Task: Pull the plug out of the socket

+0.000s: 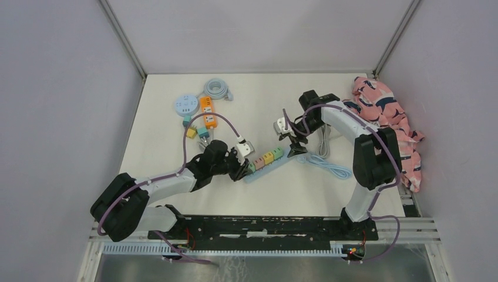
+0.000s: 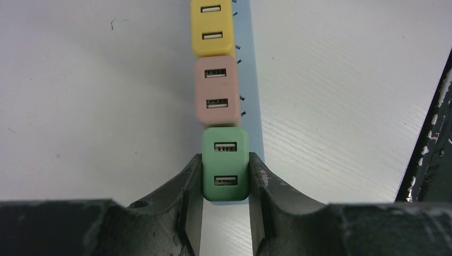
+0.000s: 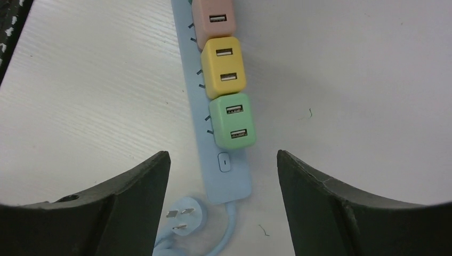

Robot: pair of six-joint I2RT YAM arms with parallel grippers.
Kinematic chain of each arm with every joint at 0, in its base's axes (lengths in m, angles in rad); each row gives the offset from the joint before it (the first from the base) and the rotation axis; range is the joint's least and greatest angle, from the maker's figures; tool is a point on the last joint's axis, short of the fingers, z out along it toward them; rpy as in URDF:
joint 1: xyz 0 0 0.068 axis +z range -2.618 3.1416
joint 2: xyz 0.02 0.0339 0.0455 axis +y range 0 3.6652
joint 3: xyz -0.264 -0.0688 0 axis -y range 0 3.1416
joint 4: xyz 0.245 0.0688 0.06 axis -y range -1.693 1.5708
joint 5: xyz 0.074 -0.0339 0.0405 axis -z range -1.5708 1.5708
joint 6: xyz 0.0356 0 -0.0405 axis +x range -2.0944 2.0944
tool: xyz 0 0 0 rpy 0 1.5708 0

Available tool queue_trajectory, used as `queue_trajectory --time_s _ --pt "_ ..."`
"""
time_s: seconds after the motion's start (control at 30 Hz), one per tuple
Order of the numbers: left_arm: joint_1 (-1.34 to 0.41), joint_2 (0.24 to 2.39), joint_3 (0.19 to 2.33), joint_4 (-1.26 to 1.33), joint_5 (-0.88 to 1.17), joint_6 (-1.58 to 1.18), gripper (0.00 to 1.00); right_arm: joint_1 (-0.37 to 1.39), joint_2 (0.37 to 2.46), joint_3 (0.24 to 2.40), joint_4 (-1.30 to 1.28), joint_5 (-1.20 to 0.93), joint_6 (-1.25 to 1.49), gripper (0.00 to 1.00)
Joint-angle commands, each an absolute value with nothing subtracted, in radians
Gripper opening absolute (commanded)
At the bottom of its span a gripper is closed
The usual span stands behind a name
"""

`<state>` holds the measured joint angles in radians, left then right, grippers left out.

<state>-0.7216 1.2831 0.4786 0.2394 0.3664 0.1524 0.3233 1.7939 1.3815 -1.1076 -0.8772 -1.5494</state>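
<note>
The left tool (image 2: 225, 178) is clamped on the near green plug (image 2: 225, 160), one finger on each side. This plug sits at the nearest end of the light blue power strip (image 2: 256, 80), which lies slantwise on the white tabletop (image 2: 80, 106). Whether its pins are fully in cannot be told. Next along the strip, in a tight row, come a pink plug (image 2: 216, 90), a yellow plug (image 2: 212, 26) and the far green plug (image 3: 232, 120).

Past that is the strip's switch (image 3: 224, 161). Over this end hangs the right tool (image 3: 222, 153), fingers spread wide and gripping nothing. The strip's own wall plug (image 3: 181, 216) lies loose just beyond.

Farther back, left of the strip, are an orange power strip (image 1: 207, 113), a round blue socket hub (image 1: 186, 106) and a coiled grey cable (image 1: 217, 90). To the strip's right lies a bunched pink patterned cloth (image 1: 390, 123).
</note>
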Motion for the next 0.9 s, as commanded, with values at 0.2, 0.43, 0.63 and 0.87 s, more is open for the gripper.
queue_trajectory --time_s 0.2,0.43,0.63,0.87 --pt "-0.745 1.260 0.480 0.327 0.408 0.191 0.03 0.458 1.882 1.442 -0.993 -0.679 -1.378 0.68" --pt "-0.747 1.238 0.479 0.335 0.385 0.166 0.06 0.485 1.912 1.444 -0.994 -0.638 -1.354 0.41" --pt "-0.746 1.185 0.467 0.395 0.310 0.063 0.42 0.485 1.829 1.343 -0.907 -0.649 -1.305 0.15" --pt "-0.744 0.987 0.390 0.418 0.118 -0.030 1.00 0.486 1.670 1.175 -0.746 -0.675 -1.146 0.02"
